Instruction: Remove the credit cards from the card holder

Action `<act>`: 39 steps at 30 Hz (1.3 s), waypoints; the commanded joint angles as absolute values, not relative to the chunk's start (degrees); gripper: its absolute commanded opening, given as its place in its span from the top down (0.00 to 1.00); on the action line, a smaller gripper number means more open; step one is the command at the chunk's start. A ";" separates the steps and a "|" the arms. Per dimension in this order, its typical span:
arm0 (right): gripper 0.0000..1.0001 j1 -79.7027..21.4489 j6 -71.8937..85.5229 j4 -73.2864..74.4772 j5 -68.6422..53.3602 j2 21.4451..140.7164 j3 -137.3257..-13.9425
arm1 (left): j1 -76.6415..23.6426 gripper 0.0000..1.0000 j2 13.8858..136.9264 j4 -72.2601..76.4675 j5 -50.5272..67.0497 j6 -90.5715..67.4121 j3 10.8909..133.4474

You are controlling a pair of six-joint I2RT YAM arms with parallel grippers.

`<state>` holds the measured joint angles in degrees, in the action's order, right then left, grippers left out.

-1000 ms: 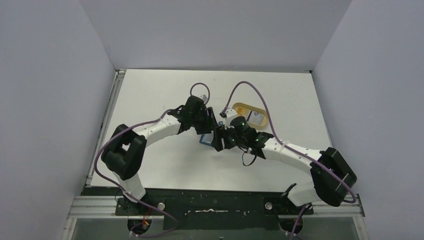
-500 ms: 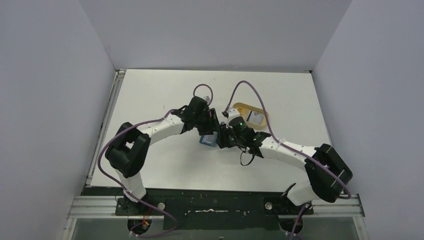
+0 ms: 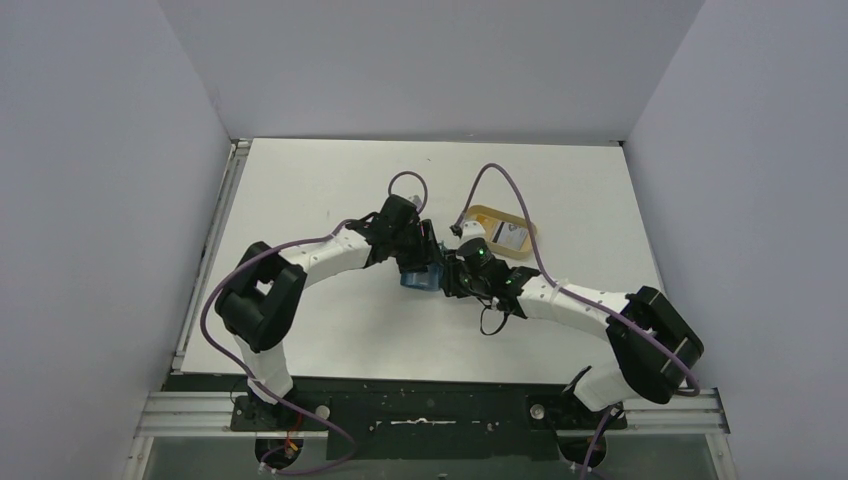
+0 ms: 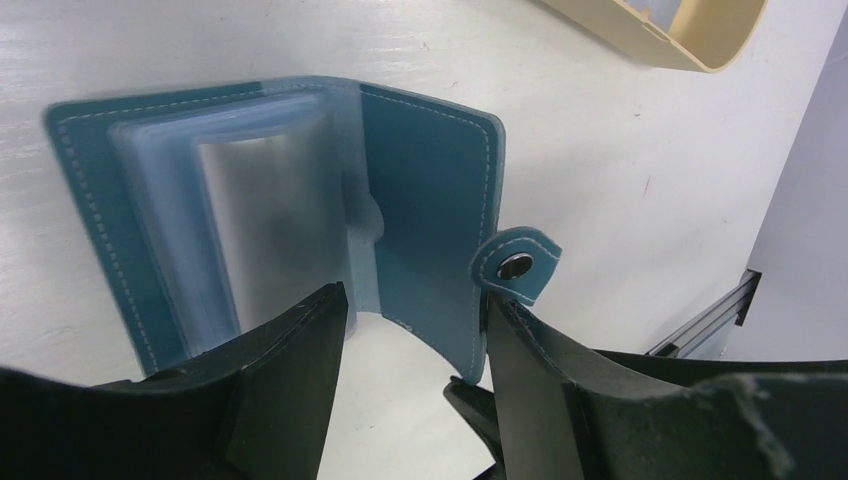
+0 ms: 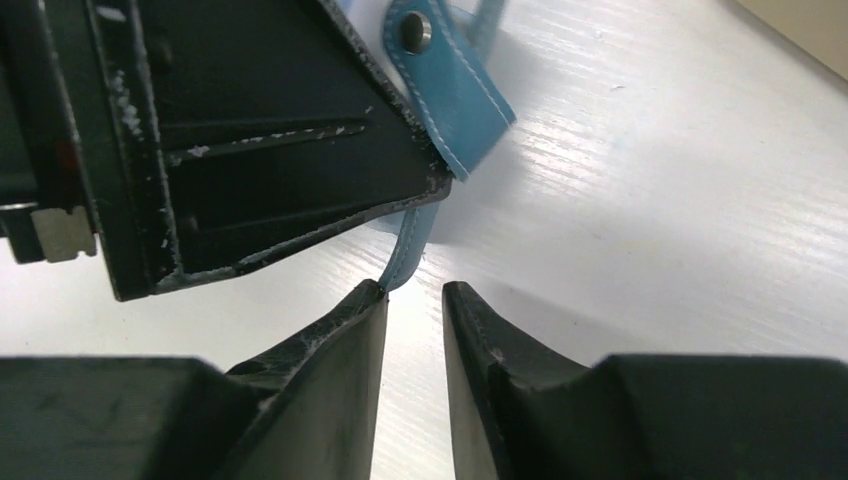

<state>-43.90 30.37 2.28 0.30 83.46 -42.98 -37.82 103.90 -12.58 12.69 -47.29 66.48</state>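
You have the card holder [image 4: 300, 200] lying open on the table [image 4: 620, 200], straddled by your left gripper [image 4: 415, 330] (strap [image 4: 515, 265] just beside one finger). Your right gripper [image 5: 413, 300] sits at the holder's edge, with the tray [image 3: 480, 213] beyond it.

- Table [image 3: 330, 190]: white, flat top with a faintly streaked surface, enclosed by pale walls on the left, far and right sides.
- Card holder [image 4: 430, 200]: teal-blue, lying opened out near the middle of the table; clear inner sleeves face up, and a short snap tab sits at one edge.
- Tray [image 3: 483, 213]: tan, oval, resting on the table right of centre, near the card holder but apart from it.
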 commanded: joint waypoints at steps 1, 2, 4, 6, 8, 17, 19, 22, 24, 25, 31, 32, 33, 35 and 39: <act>0.75 -43.03 33.20 -0.18 6.33 82.35 -43.07 | -38.06 0.50 104.17 -11.26 13.62 -47.20 68.32; 0.76 -42.84 33.59 -0.18 6.64 82.35 -42.99 | -37.99 0.50 104.11 -11.33 13.62 -47.20 68.27; 0.80 -42.53 34.17 -0.18 7.07 82.52 -42.89 | -37.97 0.50 103.77 -11.31 13.62 -47.20 67.97; 0.84 -42.01 34.53 -0.18 7.10 82.90 -42.74 | -37.76 0.50 103.50 -11.33 13.60 -47.12 67.82; 0.87 -41.51 34.80 -0.22 7.03 83.50 -42.59 | -37.54 0.50 103.30 -11.34 13.62 -47.09 67.85; 0.74 -39.73 33.82 -7.69 0.84 86.37 -41.70 | -36.74 0.50 104.50 -11.40 14.15 -46.63 68.43; 0.60 -39.80 32.89 -10.68 -2.92 86.41 -41.10 | -36.74 0.50 105.02 -11.59 14.14 -46.45 68.70; 0.46 -40.22 31.75 -13.61 -6.00 86.35 -40.70 | -36.72 0.50 105.82 -11.71 14.06 -46.32 69.16; 0.42 -40.71 30.81 -13.86 -6.36 86.18 -40.65 | -36.74 0.50 106.43 -11.69 14.06 -46.29 69.61; 0.40 -40.96 30.44 -13.96 -6.30 86.02 -40.61 | -36.74 0.50 106.82 -11.76 14.00 -46.24 69.84; 0.39 -41.40 30.06 -16.31 -6.14 83.21 -38.42 | -36.73 0.50 108.79 -12.86 13.49 -45.59 72.08; 0.38 -41.47 30.06 -16.55 -6.22 82.74 -38.19 | -36.74 0.50 109.14 -12.99 13.34 -45.49 72.35; 0.38 -41.50 30.01 -16.68 -6.25 82.23 -38.03 | -36.74 0.50 109.48 -13.15 13.35 -45.41 72.60; 0.38 -41.84 29.78 -16.63 -5.71 81.38 -37.88 | -36.71 0.50 110.32 -13.54 13.42 -45.29 73.39; 0.38 -42.32 29.74 -16.28 -3.06 79.66 -37.45 | -36.69 0.50 111.51 -14.15 13.52 -45.02 74.55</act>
<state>-41.54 30.65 -11.29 -5.93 83.31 -37.47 -37.01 110.43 -14.24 13.69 -46.22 71.33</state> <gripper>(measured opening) 0.620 0.505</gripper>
